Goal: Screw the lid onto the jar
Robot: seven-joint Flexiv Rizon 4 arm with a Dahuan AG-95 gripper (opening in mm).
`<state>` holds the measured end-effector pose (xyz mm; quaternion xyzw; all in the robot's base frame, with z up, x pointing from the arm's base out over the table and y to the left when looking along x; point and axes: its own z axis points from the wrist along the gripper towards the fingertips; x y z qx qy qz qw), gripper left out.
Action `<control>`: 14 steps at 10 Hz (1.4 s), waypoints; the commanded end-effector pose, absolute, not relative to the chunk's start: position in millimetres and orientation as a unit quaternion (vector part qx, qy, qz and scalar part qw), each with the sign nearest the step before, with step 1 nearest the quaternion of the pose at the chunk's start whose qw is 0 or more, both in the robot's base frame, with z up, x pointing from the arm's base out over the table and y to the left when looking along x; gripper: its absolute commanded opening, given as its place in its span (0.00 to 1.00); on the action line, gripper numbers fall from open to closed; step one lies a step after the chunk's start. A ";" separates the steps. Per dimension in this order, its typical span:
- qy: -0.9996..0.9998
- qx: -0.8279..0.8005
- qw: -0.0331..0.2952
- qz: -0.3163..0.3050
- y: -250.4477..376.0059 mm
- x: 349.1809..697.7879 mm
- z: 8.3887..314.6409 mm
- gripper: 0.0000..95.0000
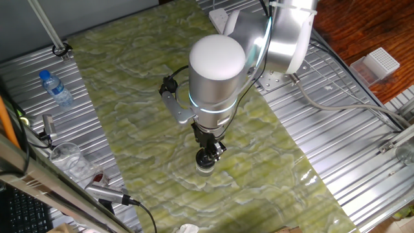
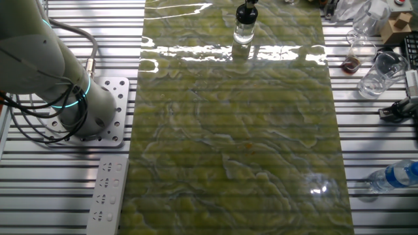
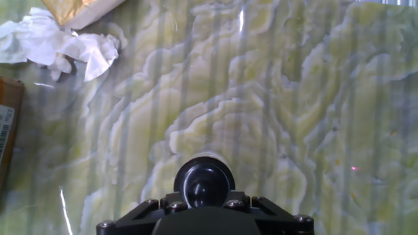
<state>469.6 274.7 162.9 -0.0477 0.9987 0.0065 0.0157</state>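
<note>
Small round black lid (image 3: 204, 183) with shiny grey middle sits on top of small squat see-through jar (image 2: 243, 31) — jar stands on green marble mat (image 1: 155, 103). Claw (image 1: 208, 154) right over lid, touching it — cannot tell how wide claw is.

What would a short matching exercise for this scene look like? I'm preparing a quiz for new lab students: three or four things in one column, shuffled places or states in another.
Things
1. the lid
2. the jar
3. water bottle
4. crumpled tissue

Places or states
A. standing on the ribbed metal surface, off the green mat
B. black, between the gripper fingers
C. white, at the mat's edge in the hand view
D. upright on the green mat, under the gripper

Pairs: 1-B, 2-D, 3-A, 4-C
</note>
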 end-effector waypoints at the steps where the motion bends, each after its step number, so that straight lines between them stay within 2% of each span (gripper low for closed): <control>1: 0.999 -0.050 0.015 0.006 274.9 469.8 162.3 0.40; 3: 0.998 -0.054 0.010 0.006 276.9 470.3 160.5 0.40; 4: 0.996 -0.083 0.013 0.004 278.7 470.8 159.2 0.60; 7: 0.986 -0.165 0.021 0.001 279.8 471.2 158.3 0.60; 8: 0.981 -0.191 0.021 0.000 279.8 471.1 158.3 0.40; 14: 0.904 -0.428 0.021 -0.008 279.6 471.1 158.5 0.40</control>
